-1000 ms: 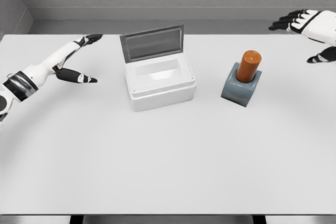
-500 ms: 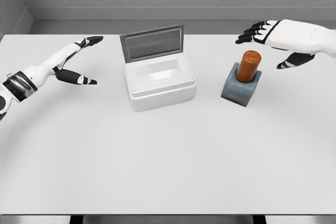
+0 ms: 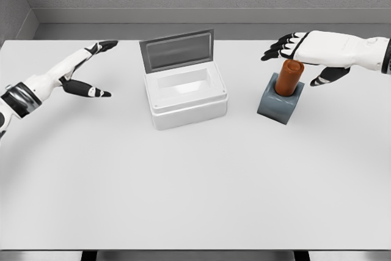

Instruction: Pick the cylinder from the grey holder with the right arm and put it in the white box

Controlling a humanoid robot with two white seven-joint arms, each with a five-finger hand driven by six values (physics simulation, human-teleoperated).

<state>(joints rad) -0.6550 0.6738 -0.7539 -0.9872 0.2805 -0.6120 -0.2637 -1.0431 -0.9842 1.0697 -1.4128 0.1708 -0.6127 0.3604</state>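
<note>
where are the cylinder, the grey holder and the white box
cylinder (image 3: 287, 79): head view, on its orange side wall.
grey holder (image 3: 278, 106): head view, on its front face.
white box (image 3: 188, 112): head view, on its front wall.

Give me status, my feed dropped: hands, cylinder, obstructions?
Right hand open, over the cylinder, no grasp. Left hand open, idle at left. Cylinder upright in grey holder. White box lid up, path unobstructed.
</note>
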